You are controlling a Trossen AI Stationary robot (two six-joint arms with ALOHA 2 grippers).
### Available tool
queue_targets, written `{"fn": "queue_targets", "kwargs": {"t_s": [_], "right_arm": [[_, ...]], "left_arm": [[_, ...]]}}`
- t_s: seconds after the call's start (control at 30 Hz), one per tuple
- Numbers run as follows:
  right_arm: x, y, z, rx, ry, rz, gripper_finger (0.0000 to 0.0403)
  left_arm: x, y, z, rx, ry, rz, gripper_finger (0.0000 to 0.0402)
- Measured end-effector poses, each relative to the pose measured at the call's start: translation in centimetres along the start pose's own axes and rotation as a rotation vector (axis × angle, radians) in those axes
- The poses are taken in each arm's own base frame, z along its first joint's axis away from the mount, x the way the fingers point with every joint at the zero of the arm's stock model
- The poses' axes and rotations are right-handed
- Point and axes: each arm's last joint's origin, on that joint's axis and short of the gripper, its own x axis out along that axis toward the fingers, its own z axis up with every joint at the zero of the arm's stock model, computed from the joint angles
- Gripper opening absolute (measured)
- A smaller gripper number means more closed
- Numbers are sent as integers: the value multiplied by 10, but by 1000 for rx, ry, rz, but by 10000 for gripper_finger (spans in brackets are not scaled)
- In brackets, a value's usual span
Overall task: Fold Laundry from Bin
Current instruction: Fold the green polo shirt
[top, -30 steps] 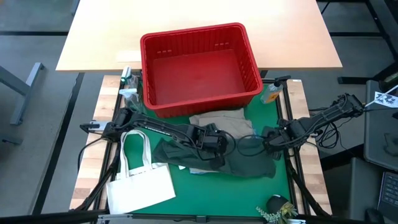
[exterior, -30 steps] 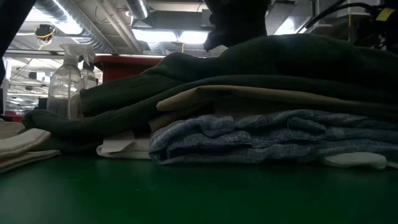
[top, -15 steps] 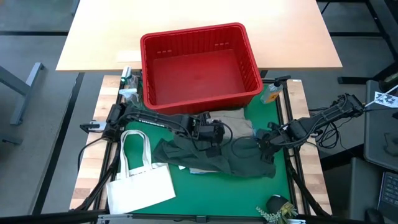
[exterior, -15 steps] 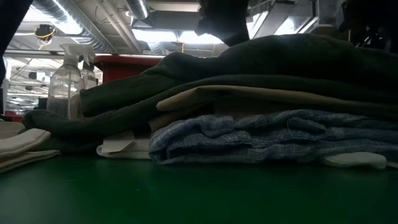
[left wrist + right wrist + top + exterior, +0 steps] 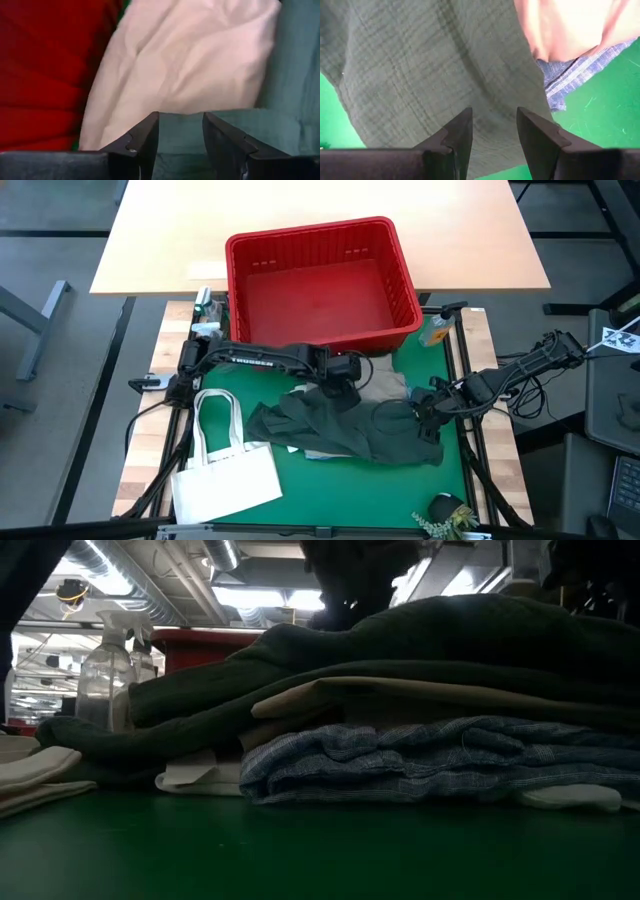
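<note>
We see the red bin [image 5: 320, 285] empty at the table's far side. The laundry lies stacked on the green mat [image 5: 300, 490] just in front of it: dark green garment [image 5: 345, 428] on top, beige piece [image 5: 400, 695] under it, blue-striped cloth [image 5: 430, 760] lowest. Left gripper [image 5: 180, 145] sits at the pile's bin-side edge, fingers slightly apart, nothing held. Right gripper [image 5: 492, 137] over the green garment's right end, fingers narrowly apart, nothing held. White tote bag [image 5: 225, 470] lies well left.
</note>
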Motion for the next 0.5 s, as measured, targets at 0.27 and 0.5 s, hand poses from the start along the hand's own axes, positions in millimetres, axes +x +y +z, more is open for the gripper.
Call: {"fn": "queue_targets", "kwargs": {"t_s": [0.27, 0.5], "right_arm": [[0, 0, 0, -51, -2, -1, 154], [0, 0, 0, -52, -5, -3, 154]], "left_arm": [[17, 19, -5, -111, 46, 15, 138], [25, 20, -12, -108, 74, -1, 124]]}}
